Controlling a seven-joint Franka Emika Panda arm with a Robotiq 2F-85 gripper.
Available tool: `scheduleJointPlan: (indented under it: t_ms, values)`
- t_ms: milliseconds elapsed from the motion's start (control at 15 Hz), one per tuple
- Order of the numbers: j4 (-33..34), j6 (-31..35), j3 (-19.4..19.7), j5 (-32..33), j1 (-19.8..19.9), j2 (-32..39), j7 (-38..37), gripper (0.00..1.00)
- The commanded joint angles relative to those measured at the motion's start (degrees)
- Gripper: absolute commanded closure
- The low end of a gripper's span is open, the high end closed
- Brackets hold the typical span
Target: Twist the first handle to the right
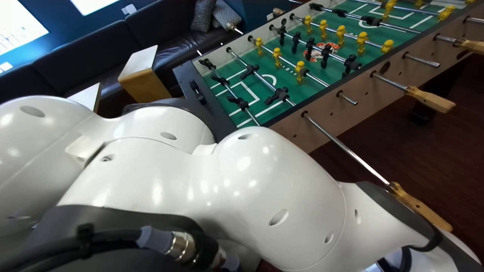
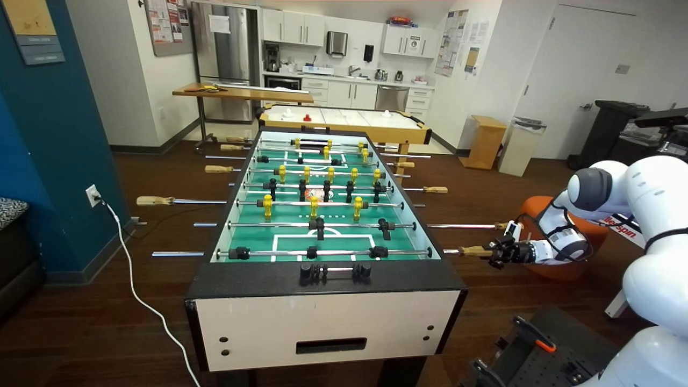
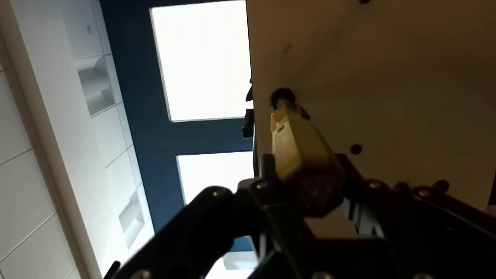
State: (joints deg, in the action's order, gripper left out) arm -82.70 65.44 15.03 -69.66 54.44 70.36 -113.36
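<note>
foosball table (image 2: 328, 322): in an exterior view, spread from the centre to 6 o'clock; green pitch, black end rail, pale end panel.
pitch emblem (image 2: 315, 195): red and white, just off centre toward 9 o'clock, partly hidden by players (image 2: 302, 191); too small to read.
notice board (image 2: 171, 49): between 10 and 11 o'clock, bearing sheets whose print is too small to read.
fridge sheet (image 2: 219, 24): white, at 11 o'clock, its writing blurred.
lettered panel (image 2: 621, 230): white with slanting red letters, at 3 o'clock; partly covered, not clear enough to read.
first handle (image 2: 472, 251): near 4 o'clock, light-brown wood, on the rod (image 2: 450, 251) closest to the black end rail, just outside the table's side.
gripper (image 2: 489, 251): black, at the handle's outer end.
arm (image 1: 242, 181): in an exterior view, glossy white, filling the lower half from 9 o'clock round to 5 and covering the table's near corner.
second handle (image 1: 419, 206): pale wood, near 4 o'clock, at the end of a long bare stretch of metal.
first handle (image 3: 300, 149): in the wrist view, just off centre toward 3 o'clock; flat-sided wood, bright yellow on its left face, darker on its right, the narrow end toward a black-ringed hole in the tan side panel (image 3: 387, 97).
gripper fingers (image 3: 268, 167): dark, reaching in from 6 o'clock, one either side of the handle's broad end, pinching it.
</note>
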Motion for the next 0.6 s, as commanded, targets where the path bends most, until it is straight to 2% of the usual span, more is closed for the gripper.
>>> scheduleJointPlan:
  t_ms: [0,133,200,267,400,533]
  values:
    - [-1.34,-1.0,1.13,-0.41,-1.09,-1.0,-4.02,0.85]
    - [-1.56,-0.48,1.23,-0.57,-1.23,-1.17,-5.66,0.85]
    - [-1.93,0.21,1.34,-0.83,-1.38,-1.41,-6.0,0.79]
    - [-2.24,0.16,1.44,-0.71,-1.44,-1.67,-6.46,0.35]
    - [-3.31,0.91,2.02,-0.77,-1.76,-2.43,-7.15,0.27]
    - [-4.46,1.69,3.23,-0.53,-2.3,-3.23,-7.37,0.12]
